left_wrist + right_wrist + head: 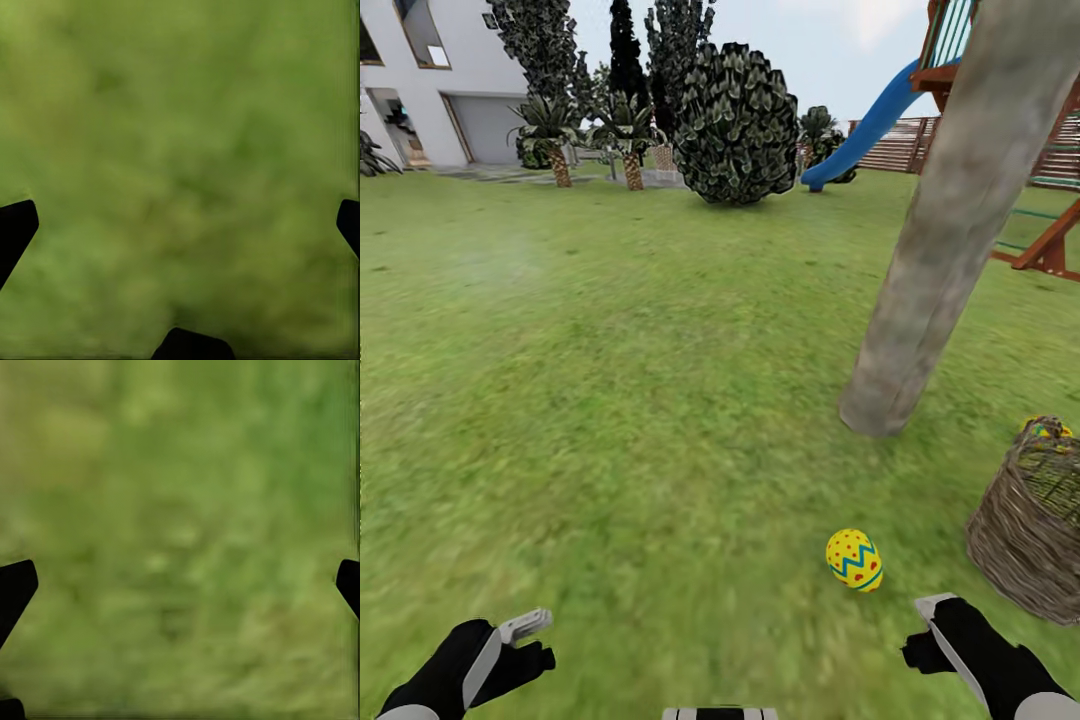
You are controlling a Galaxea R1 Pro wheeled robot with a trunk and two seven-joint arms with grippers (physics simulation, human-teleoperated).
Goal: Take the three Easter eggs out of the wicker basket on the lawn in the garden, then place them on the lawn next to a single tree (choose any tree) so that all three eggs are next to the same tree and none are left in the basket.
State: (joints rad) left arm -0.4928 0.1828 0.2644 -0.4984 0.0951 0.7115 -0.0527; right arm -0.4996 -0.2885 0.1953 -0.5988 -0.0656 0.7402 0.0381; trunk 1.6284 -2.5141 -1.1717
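Lying on the lawn (610,400) near the tree (950,240), one egg (854,559) sits at eleven o'clock from the right tool (925,640), long axis tilted. Basket (1025,540) at one o'clock holds more. Both tools gape, empty; right arm nearer.

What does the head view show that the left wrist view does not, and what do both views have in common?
Head view alone: one Easter egg lying on the grass between the tree and the wicker basket, with another egg at the basket's rim. Both: the left gripper with its fingers spread wide, nothing between them, and the lawn.
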